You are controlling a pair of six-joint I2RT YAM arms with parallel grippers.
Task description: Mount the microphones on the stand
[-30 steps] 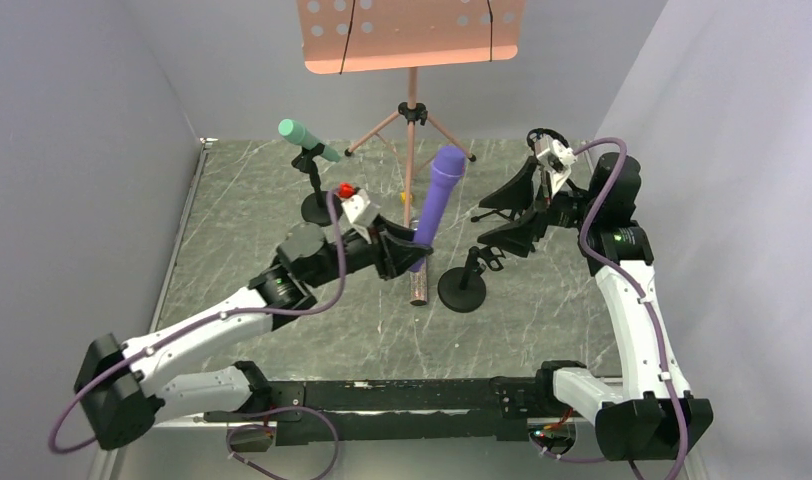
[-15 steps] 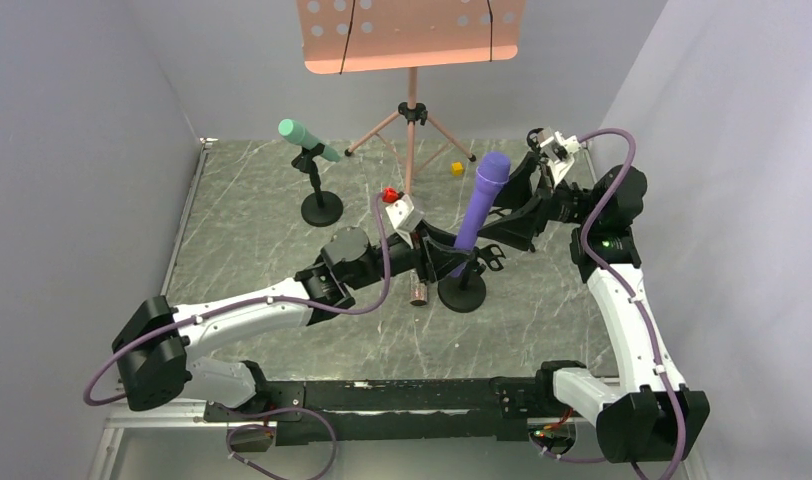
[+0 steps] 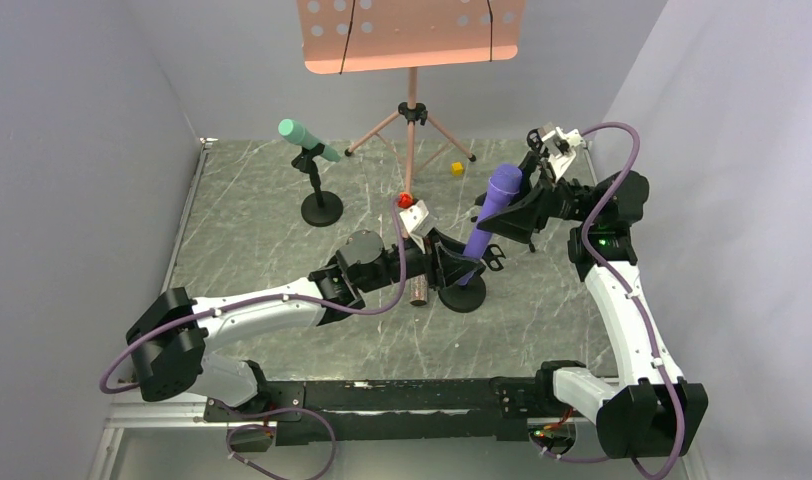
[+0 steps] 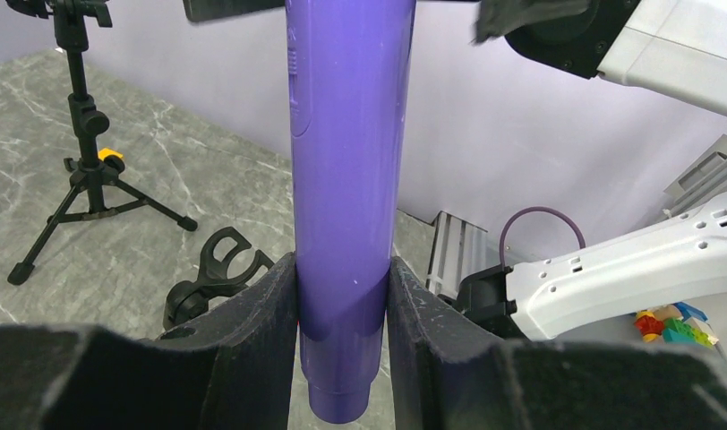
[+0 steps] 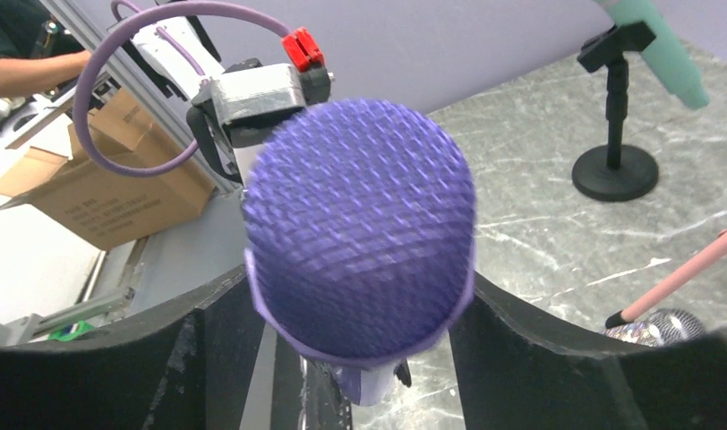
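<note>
My left gripper (image 3: 460, 266) is shut on the lower shaft of the purple microphone (image 3: 487, 220) and holds it upright and tilted just above the empty black stand (image 3: 462, 296), whose clip (image 4: 218, 267) is to its right. In the left wrist view the fingers (image 4: 252, 322) press both sides of the purple shaft (image 4: 346, 179). My right gripper (image 3: 512, 203) is open, its jaws flanking the purple mesh head (image 5: 360, 224). The mint-green microphone (image 3: 304, 136) sits in its stand (image 3: 322, 208). The glittery microphone (image 3: 419, 291) lies on the table, mostly hidden by my left arm; its silver head (image 5: 660, 326) shows.
A pink music stand (image 3: 412, 30) rises at the back on a tripod pole (image 3: 412, 130). A small yellow block (image 3: 457, 169) lies near its legs. A small black tripod stand (image 4: 82, 170) stands behind the clip. Grey walls close in on both sides.
My left arm carried the purple microphone to the right and lowered it over the empty stand. My right gripper barely moved; its jaws now flank the microphone's head.
</note>
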